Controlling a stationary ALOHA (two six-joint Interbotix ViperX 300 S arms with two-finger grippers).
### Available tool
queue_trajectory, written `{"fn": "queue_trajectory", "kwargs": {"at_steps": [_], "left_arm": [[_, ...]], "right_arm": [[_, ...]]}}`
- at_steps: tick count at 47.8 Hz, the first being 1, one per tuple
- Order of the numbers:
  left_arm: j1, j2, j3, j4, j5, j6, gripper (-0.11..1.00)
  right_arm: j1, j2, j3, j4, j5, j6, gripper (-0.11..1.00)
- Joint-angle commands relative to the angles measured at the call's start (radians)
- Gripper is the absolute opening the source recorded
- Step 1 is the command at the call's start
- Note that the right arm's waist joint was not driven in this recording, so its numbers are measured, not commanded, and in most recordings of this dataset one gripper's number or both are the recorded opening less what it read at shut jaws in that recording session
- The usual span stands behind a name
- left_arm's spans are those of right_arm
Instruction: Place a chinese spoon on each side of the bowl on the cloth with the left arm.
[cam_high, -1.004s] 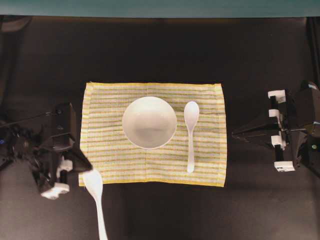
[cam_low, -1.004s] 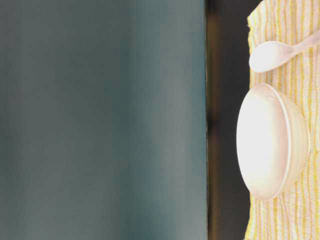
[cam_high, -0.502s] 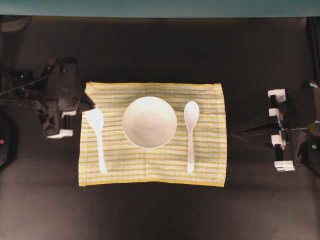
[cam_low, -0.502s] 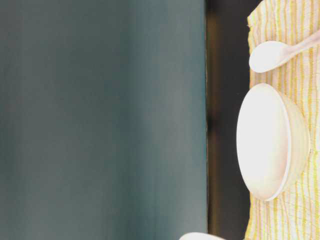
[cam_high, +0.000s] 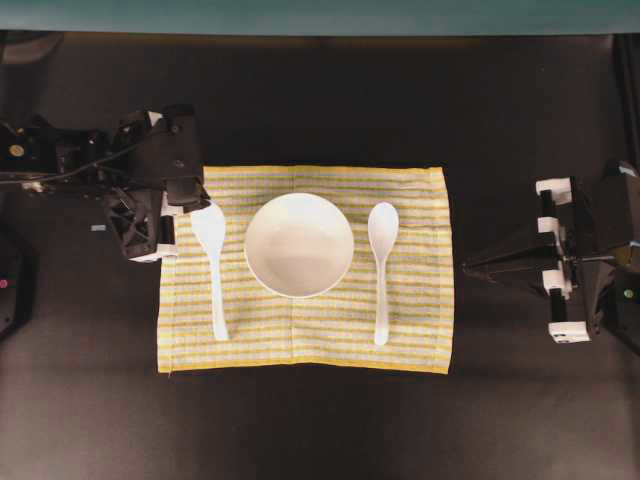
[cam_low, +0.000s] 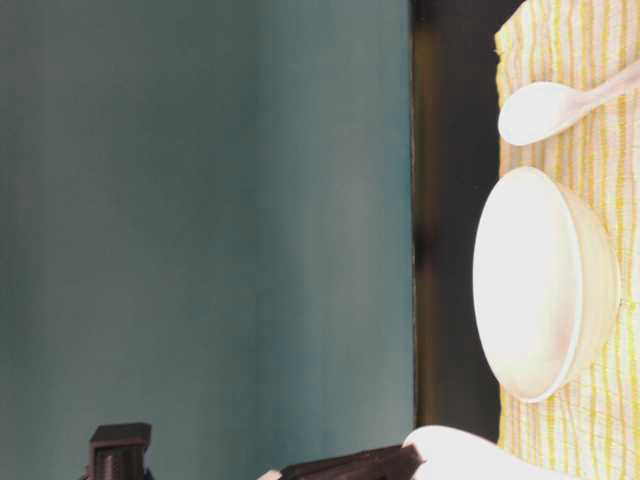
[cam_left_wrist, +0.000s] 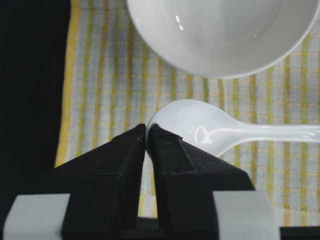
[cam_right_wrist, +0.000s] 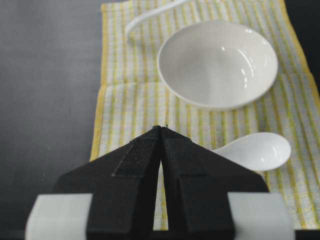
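A white bowl (cam_high: 299, 245) sits mid-cloth on the striped yellow cloth (cam_high: 415, 340). One chinese spoon (cam_high: 381, 262) lies on the cloth to the bowl's right, handle toward the front edge. A second chinese spoon (cam_high: 214, 275) is over the cloth left of the bowl, its handle also pointing front. My left gripper (cam_high: 197, 207) is shut on the tip of that spoon's oval end; the left wrist view shows the black pads (cam_left_wrist: 172, 150) pinching its rim (cam_left_wrist: 200, 127). At table level that end (cam_low: 470, 455) is a little above the cloth. My right gripper (cam_high: 467, 267) is shut with nothing in it, right of the cloth.
The dark table (cam_high: 320, 420) surrounds the cloth on all sides. A teal wall (cam_high: 320, 15) runs along the back. The right arm's body (cam_high: 590, 260) rests near the table's right edge.
My left gripper carried the second spoon from off the cloth's front left corner back and rightward, to beside the bowl's left side. The right arm and the other spoon stayed still.
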Motion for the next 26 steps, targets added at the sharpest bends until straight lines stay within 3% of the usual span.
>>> {"fn": "queue_trajectory", "kwargs": {"at_steps": [1,12,26], "left_arm": [[0.021,0.020,-0.011,0.002,-0.032,0.003,0.05],[0.098,0.063,0.044,0.002,-0.186,0.002,0.05],[0.103,0.130,0.158,0.002,-0.437,-0.009,0.06]], "right_arm": [[0.000,0.003,-0.020,0.002,-0.006,0.005,0.00],[0.000,0.008,-0.018,0.002,-0.008,0.005,0.00],[0.000,0.009,-0.018,0.002,-0.014,-0.003,0.00]]}}
